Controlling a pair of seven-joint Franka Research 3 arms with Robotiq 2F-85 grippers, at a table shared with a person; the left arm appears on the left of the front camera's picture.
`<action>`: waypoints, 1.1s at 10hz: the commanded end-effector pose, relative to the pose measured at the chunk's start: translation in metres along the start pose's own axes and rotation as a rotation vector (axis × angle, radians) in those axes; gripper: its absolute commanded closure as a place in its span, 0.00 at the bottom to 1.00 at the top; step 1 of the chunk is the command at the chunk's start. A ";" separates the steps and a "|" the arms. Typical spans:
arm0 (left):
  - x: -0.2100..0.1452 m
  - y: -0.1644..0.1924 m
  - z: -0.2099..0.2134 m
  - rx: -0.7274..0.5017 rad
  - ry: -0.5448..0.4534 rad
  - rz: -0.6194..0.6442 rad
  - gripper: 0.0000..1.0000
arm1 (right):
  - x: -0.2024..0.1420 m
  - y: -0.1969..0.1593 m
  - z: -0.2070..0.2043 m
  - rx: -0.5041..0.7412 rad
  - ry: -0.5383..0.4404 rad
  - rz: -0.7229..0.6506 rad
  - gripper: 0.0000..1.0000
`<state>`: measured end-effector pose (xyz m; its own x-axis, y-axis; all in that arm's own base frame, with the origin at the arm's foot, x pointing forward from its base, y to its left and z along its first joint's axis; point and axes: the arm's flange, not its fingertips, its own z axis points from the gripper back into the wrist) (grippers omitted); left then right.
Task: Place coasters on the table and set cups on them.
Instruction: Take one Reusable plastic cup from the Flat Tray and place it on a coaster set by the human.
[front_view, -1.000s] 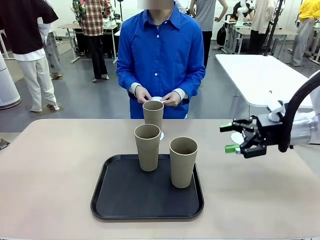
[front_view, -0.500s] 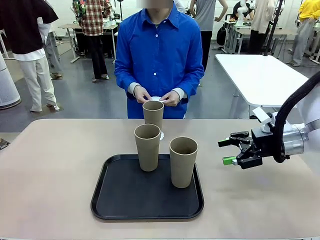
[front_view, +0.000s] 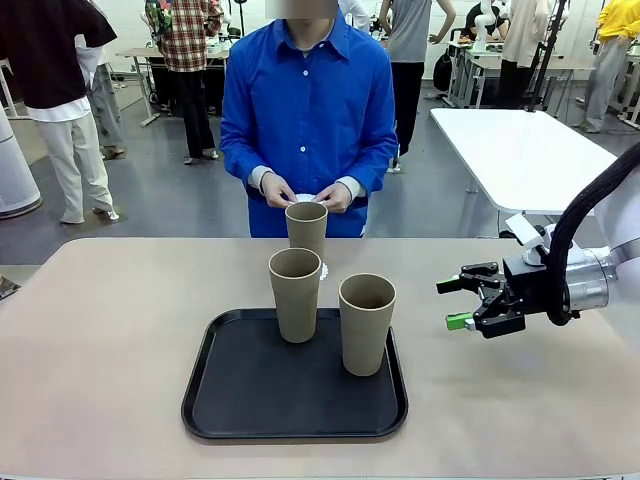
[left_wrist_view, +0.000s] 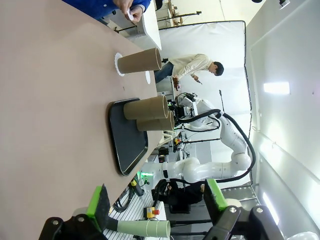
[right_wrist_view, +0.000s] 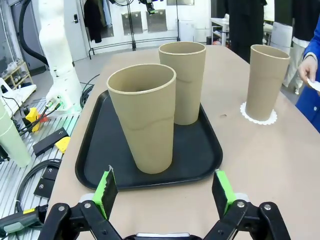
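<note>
One tan cup (front_view: 306, 228) stands on a white scalloped coaster (front_view: 323, 270) on the beige table (front_view: 100, 340), just beyond the black tray (front_view: 240, 400). On the tray stand two more cups (front_view: 295, 293) (front_view: 367, 322). The person's hands hold white coasters (front_view: 305, 198) above the far cup. My right gripper (front_view: 452, 303) hovers open to the right of the tray, pointing at the near cup (right_wrist_view: 145, 122). In the right wrist view the cup on its coaster (right_wrist_view: 258, 116) stands at the far right. My left gripper (left_wrist_view: 156, 200) is open, well back from the tray (left_wrist_view: 127, 145). Another coaster (left_wrist_view: 148, 76) lies bare on the table.
A white table (front_view: 520, 150) stands behind at the right. Other people stand in the background. Bare tabletop stretches left and right of the tray. In the right wrist view the left arm's white base (right_wrist_view: 57, 55) rises past the table's edge.
My right gripper dropped lower, then held still, staying open. The person has shifted a little to the left, hands still holding the coasters.
</note>
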<state>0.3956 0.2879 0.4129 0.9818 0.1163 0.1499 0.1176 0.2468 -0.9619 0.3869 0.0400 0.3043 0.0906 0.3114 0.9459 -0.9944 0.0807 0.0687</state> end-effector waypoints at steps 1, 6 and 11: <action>0.001 -0.003 0.002 -0.006 -0.013 0.002 0.00 | 0.002 0.004 -0.010 0.093 -0.047 -0.001 0.00; 0.001 -0.003 0.002 -0.006 -0.013 0.002 0.00 | -0.010 -0.006 -0.047 0.103 -0.087 0.031 0.00; 0.001 -0.003 0.002 -0.006 -0.013 0.002 0.00 | -0.015 -0.018 -0.086 0.159 -0.104 0.028 0.00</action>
<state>0.3956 0.2879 0.4129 0.9818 0.1163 0.1499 0.1176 0.2468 -0.9619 0.4019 0.1052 0.2685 0.0820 0.2234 0.9713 -0.9911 -0.0843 0.1031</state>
